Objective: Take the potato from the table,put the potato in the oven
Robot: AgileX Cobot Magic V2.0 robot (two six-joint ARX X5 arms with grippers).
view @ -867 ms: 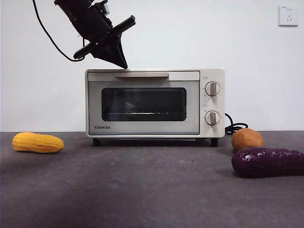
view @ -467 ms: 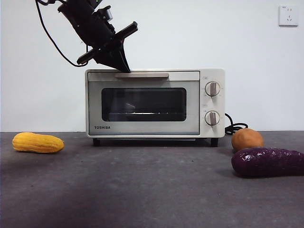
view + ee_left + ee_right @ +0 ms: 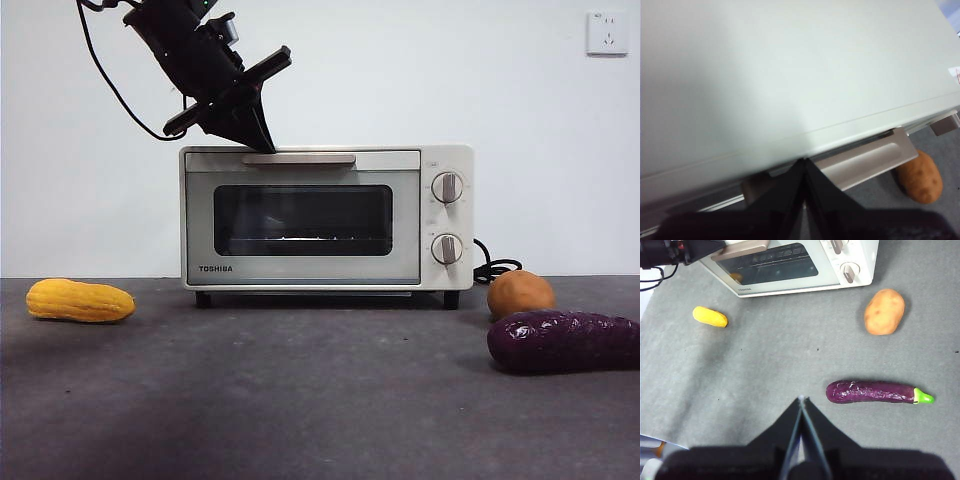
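Fingers of my left gripper (image 3: 262,140), pressed together and empty at upper left, could skid off the oven (image 3: 325,217) handle (image 3: 298,158).

Light: bright, even, from overhead; white wall washed out.
Shadows: soft dark patch across bench (image 3: 150,400) front left; thin shadows under oven (image 3: 325,217) and eggplant (image 3: 563,341).
Glare: faint reflections in oven glass.
Blur: left wrist view soft, oven top near-featureless, potato (image 3: 920,176) fuzzy.
Focus: right wrist view's own hand (image 3: 801,402) blurred, dark.
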